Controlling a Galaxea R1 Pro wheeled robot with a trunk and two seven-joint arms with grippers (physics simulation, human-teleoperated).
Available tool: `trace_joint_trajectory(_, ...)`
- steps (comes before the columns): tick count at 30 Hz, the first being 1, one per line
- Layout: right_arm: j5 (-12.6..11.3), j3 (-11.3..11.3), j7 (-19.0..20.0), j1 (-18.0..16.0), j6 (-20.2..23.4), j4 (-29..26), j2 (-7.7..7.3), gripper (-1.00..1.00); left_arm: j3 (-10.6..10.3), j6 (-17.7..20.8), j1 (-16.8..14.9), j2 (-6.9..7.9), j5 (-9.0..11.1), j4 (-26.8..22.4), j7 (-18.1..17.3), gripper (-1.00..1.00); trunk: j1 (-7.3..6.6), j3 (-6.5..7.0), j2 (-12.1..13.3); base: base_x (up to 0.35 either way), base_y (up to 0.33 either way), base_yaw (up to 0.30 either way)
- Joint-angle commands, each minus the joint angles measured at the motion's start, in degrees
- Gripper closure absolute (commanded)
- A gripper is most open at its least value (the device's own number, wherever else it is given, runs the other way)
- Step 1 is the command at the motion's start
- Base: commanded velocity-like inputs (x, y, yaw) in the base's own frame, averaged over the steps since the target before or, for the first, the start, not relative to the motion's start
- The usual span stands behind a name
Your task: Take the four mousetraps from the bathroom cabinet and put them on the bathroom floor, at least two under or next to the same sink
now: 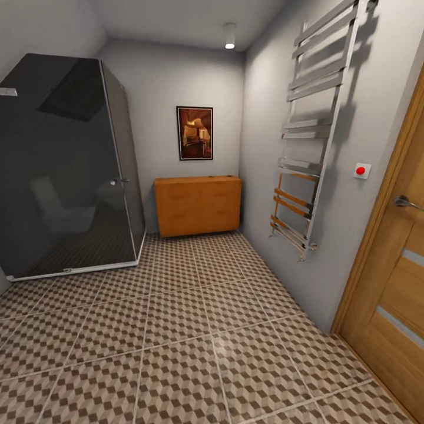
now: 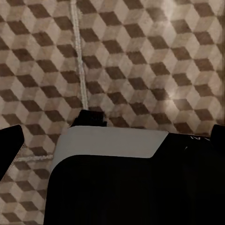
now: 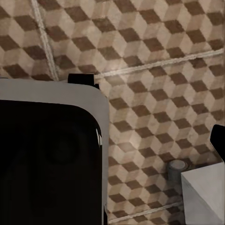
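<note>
You are standing inside the bathroom looking down its length, and the orange wooden cabinet [image 1: 198, 205] sits at about twelve o'clock against the far wall, closed as far as the head view shows, so the mousetraps are presumably shut away inside it and none can be seen yet. Between you and it stretches the bathroom floor [image 1: 194, 330], its cube-patterned tiles bare along your line of travel. At ten o'clock stands a dark glass shower enclosure [image 1: 65, 171], its corner reaching out toward the cabinet's side, which probably leaves you a narrower lane at the far end. At two o'clock a chrome towel rail [image 1: 312, 141] hangs on the wall, and at three o'clock a wooden door [image 1: 394, 282] with a small red button [image 1: 361, 171] beside it. Both wrist cameras look straight down at the tiles over dark and pale parts of the robot's body (the arms seem tucked in for driving, which suits a move across the room), and you cannot tell from them how far either pincer is open or whether it holds anything. A framed picture [image 1: 195, 133] hangs above the cabinet.
</note>
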Motion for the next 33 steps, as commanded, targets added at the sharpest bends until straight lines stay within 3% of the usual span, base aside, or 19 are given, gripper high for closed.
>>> trace_joint_trajectory(1,0.60,-0.31,-0.22,-0.07,-0.30,0.19,0.00,-1.00,-0.50,-0.20,-0.04,-0.03,0.46,0.04,0.19,-1.00,0.03,-0.06,-0.03,0.328,0.000,0.000)
trace_joint_trajectory(20,0.59,-0.31,-0.22,-0.11,-0.48,0.18,-0.09,-1.00,-0.50,-0.29,-0.04,-0.03,0.46,0.04,0.19,-1.00,0.03,-0.06,-0.03,0.328,0.000,0.102)
trace_joint_trajectory(33,0.60,-0.31,-0.22,-0.12,-0.60,0.17,-0.09,-1.00,-0.51,-0.33,-0.04,-0.03,0.46,0.04,0.19,-1.00,0.03,-0.06,-0.03,0.328,0.000,0.020)
